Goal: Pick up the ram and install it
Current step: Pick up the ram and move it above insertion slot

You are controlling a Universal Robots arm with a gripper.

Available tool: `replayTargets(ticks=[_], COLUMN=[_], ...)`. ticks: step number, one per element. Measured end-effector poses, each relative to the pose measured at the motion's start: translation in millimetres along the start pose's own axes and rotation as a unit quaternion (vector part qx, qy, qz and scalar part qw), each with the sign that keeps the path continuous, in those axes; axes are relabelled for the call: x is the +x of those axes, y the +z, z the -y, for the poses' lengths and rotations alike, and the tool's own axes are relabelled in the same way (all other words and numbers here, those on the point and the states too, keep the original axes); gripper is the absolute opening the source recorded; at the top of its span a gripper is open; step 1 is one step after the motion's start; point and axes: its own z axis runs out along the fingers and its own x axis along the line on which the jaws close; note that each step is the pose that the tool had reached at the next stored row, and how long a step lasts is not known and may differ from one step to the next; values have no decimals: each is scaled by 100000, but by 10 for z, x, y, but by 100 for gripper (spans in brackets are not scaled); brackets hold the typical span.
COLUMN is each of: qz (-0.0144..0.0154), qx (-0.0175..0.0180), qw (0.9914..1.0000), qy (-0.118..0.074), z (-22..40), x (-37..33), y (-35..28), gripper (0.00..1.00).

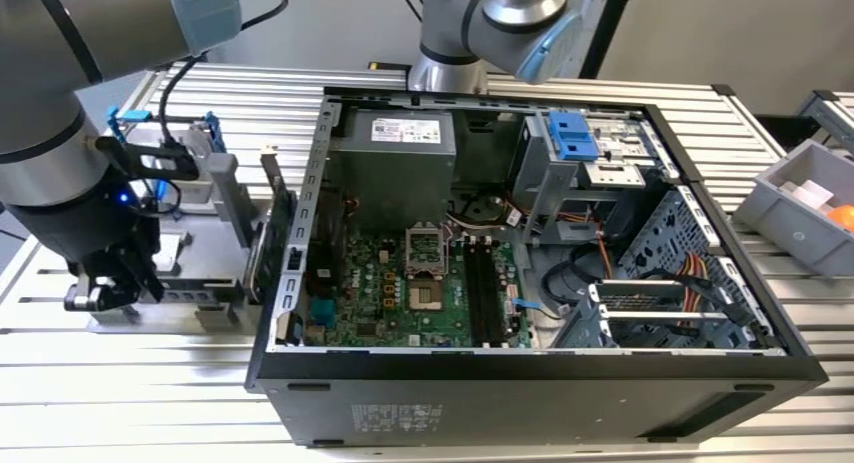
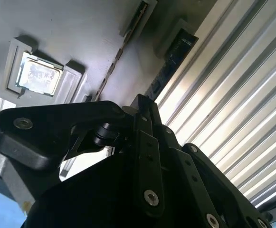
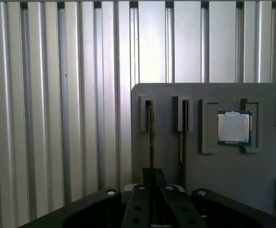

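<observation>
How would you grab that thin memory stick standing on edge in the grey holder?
Probably by its exposed top edge, pinching the two flat faces, coming straight down from above. The ram stands on edge in a narrow slot of the grey holder, with a second stick close beside it.

Slim dark ram (image 3: 150, 137) upright on edge
</observation>
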Motion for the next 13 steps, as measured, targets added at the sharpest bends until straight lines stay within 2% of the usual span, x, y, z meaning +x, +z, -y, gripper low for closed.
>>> replayTargets(ticks=[13], qz=[3], qx=[2], qw=[100000], qy=[166], z=[-2], x=[-3], y=[-161], gripper=[0])
